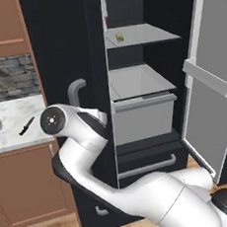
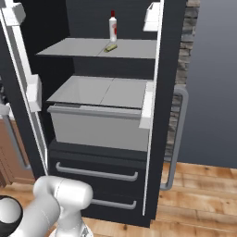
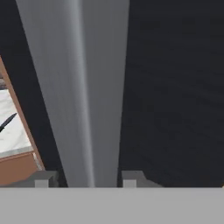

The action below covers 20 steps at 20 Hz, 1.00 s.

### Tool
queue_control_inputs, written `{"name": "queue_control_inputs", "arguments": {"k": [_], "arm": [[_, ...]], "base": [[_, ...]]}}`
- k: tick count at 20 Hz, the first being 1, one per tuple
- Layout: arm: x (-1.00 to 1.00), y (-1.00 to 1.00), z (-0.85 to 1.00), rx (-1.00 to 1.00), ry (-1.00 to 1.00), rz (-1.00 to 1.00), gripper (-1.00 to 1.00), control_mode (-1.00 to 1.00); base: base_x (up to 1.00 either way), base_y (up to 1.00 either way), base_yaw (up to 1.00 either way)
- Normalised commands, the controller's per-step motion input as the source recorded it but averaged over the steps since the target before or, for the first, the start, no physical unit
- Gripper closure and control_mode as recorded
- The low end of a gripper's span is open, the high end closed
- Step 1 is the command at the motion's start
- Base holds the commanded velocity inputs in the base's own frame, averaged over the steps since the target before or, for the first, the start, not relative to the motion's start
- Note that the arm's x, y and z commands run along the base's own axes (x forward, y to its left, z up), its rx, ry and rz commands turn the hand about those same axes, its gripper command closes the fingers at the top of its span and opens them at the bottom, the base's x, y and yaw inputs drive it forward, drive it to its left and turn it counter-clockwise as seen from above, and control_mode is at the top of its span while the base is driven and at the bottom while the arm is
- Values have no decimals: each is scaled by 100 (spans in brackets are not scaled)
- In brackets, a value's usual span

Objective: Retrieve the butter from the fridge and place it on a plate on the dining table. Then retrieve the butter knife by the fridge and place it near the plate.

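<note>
Grey fridge handle [image 3: 83, 92] between jaws, grip unclear

White arm [image 1: 90, 152] bent at elbow, tool [image 3: 83, 179] fingertips apart, straddling grey bar, no contact visible

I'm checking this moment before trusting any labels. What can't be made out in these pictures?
- Gripper: hand view, fingertips cut by the bottom edge on either side of the fridge's grey handle; contact unclear.
- Butter: both base views, too small to show shape.
- Butter knife: left base view, tiny; hand view, cut by the left edge.
- Bottle: left base view, hidden by the fridge door.
</note>
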Motion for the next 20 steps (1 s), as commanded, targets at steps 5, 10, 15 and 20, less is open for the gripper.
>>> {"name": "queue_control_inputs", "arguments": {"k": [5,10,15,20], "arm": [[0,46,0,0,0,-3,-100,-100],[0,49,0,-2,1,-12,-100,-100],[-41,26,2,-3,8,-26,-100,-100],[-84,7,2,-1,5,-16,-100,-100]], "base": [[0,0,0],[0,0,0],[0,0,0],[0,0,0]]}}
